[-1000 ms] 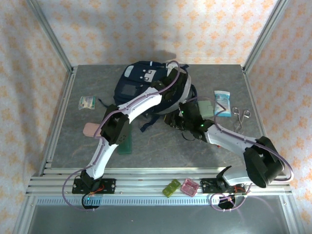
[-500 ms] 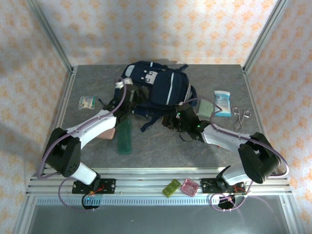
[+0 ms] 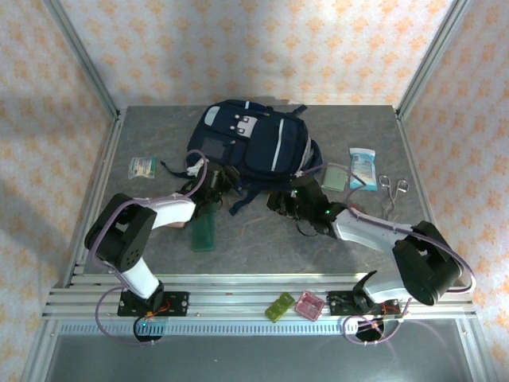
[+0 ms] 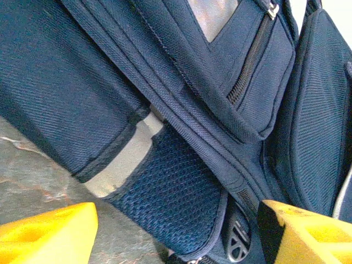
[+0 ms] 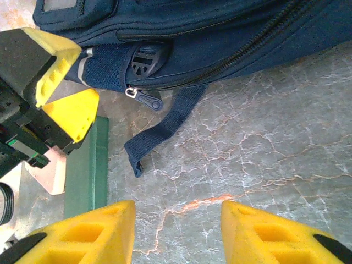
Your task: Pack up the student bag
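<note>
Two grippers, both empty, stand at the near edge of the large navy-blue fabric student bag. The bag lies flat toward 12 o'clock of the grey table, with its dark square panel and light diagonal stripe uppermost.

At the bag's 7 o'clock, the left gripper has its fingers spread wide. Its wrist view shows webbing and mesh just ahead of the gap, with nothing between the pads. At the bag's 5 o'clock, the right gripper sits just off the fabric, fingers parted over bare table and pinching nothing.

A flat green oblong case lies at 6 o'clock of the left gripper, outside the bag. A blue-and-white soft packet lies at the bag's 3 o'clock, also outside. A dark zip pull hangs at the bag's lower seam, at 11 o'clock of the right gripper's fingers. The zip is closed as far as can be seen.

Assessment: packing appears barely begun, and the step in hand looks like gaining access to the bag. The next move calls for one gripper to steady the fabric while the other closes on the zip pull, a small target needing a careful approach.
</note>
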Tool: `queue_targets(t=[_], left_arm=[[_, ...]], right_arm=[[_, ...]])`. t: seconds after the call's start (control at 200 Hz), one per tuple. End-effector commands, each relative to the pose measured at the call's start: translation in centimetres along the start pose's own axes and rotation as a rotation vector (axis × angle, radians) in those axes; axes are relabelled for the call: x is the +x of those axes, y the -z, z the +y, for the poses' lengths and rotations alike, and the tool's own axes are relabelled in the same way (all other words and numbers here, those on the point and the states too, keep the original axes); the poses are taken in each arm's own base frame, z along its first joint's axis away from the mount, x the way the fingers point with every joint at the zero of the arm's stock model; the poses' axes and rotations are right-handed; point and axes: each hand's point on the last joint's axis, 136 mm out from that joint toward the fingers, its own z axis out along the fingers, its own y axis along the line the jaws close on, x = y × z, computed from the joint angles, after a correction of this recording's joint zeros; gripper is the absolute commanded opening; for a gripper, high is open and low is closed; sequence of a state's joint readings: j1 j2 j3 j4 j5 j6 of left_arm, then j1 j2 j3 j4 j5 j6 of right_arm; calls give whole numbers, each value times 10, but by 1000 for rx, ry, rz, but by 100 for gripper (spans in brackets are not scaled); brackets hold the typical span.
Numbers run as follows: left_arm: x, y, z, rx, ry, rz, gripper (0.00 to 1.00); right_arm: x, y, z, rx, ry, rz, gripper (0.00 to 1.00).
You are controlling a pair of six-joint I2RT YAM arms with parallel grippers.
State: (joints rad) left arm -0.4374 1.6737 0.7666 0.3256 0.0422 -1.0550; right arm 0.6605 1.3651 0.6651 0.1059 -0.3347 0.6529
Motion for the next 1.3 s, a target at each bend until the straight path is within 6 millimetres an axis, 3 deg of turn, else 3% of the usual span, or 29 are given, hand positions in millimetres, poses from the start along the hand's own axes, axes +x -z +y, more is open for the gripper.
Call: queue_targets(t=[0.0, 0.22, 0.41, 0.496, 0.606, 0.741, 0.921, 1.296], left_arm=[[-9, -11, -10, 33, 60, -29, 78], [-9, -29, 6, -34, 92, -35, 74], [-11, -35, -2, 23, 130, 5, 17], [-14, -30, -15, 54, 120, 14, 0], [-17, -19, -36, 114, 118, 36, 0], [-18, 0, -61, 190, 140, 71, 0], [-22, 24, -91, 268, 156, 85, 0], [-25, 48, -130, 361, 180, 110, 0]], right_arm=[[-7, 7, 4, -9, 2, -53, 44], [-7, 7, 4, -14, 0, -52, 44], [-4, 3, 3, -10, 15, -41, 38], [-4, 1, 1, -5, 22, -44, 37], [-2, -3, 3, -13, 38, -37, 34], [-2, -6, 21, -28, 129, -55, 34], [-14, -13, 48, -68, 222, -113, 40], [-41, -43, 75, -153, 326, -247, 45]])
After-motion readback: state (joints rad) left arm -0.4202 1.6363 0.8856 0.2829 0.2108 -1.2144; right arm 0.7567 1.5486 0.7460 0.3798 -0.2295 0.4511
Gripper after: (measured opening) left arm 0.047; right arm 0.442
